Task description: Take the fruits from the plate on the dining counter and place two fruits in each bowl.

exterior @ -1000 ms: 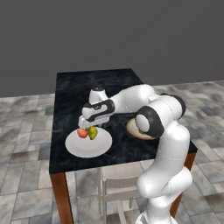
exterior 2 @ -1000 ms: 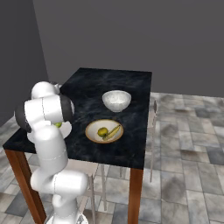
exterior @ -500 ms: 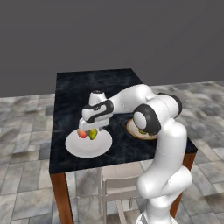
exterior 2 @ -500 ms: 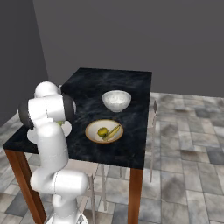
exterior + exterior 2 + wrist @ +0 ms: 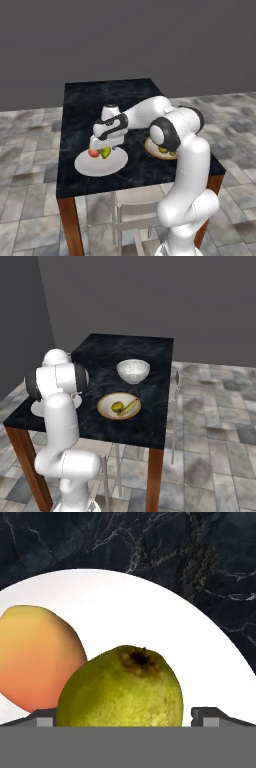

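Observation:
On the dining counter (image 5: 80, 100) the white plate (image 5: 113, 165) carries a yellow-green pear (image 5: 105, 152) and a red-orange round fruit (image 5: 93, 153). My gripper (image 5: 103, 148) hangs open just over the pear. In the hand view the pear (image 5: 120, 687) sits between the two fingertips (image 5: 207, 714), right up against the left one and apart from the right one, with the red-orange fruit (image 5: 35, 657) left of it on the plate (image 5: 150, 622). The shallow tan-rimmed bowl (image 5: 106, 411) holds the banana (image 5: 129, 406) and the olive-yellow fruit (image 5: 117, 406). The deep white bowl (image 5: 133, 370) has nothing visible inside.
My own arm reaches across the counter's middle and hides part of the tan-rimmed bowl (image 5: 152, 150) in the left base view. A pale chair (image 5: 132, 210) is tucked under the near edge. The counter's far half (image 5: 135, 346) is bare marble.
The gripper has dropped lower over the plate, closer onto the pear, and stays open. The fruits and bowls have not moved.

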### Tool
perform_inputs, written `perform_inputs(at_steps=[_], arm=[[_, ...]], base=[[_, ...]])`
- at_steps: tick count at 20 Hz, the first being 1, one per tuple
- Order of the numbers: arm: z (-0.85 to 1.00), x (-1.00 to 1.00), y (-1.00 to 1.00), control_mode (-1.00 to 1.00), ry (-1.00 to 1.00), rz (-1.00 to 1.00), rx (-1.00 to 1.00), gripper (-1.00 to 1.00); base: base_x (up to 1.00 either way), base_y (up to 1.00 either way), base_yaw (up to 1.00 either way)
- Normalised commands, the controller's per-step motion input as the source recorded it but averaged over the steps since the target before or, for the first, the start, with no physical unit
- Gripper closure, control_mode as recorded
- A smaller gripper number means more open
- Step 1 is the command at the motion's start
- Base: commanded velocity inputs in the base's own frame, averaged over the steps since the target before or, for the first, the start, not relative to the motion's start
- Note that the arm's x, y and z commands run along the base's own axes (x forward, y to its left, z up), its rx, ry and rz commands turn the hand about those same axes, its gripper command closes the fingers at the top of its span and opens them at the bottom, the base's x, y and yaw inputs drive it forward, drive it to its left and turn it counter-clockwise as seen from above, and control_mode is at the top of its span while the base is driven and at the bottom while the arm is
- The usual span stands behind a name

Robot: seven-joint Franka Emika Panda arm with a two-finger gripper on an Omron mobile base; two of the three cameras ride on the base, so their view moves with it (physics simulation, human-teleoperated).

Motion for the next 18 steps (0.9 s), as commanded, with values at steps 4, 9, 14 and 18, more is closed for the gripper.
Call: perform_inputs(at_steps=[4, 9, 14, 18], arm=[[-0.03, 0.0, 0.0, -1.0, 0.03, 0.0, 0.0, -1.0], [-0.06, -0.05, 0.0, -1.0, 0.08, 0.0, 0.0, 1.0], [0.0, -0.2, 0.0, -1.0, 0.05, 0.0, 0.0, 1.0], [0.26, -0.33, -0.07, -1.0, -0.01, 0.0, -0.01, 1.0]], base=[[0.0, 0.0, 0.0], [0.0, 0.0, 0.0], [0.0, 0.0, 0.0], [0.0, 0.0, 0.0]])
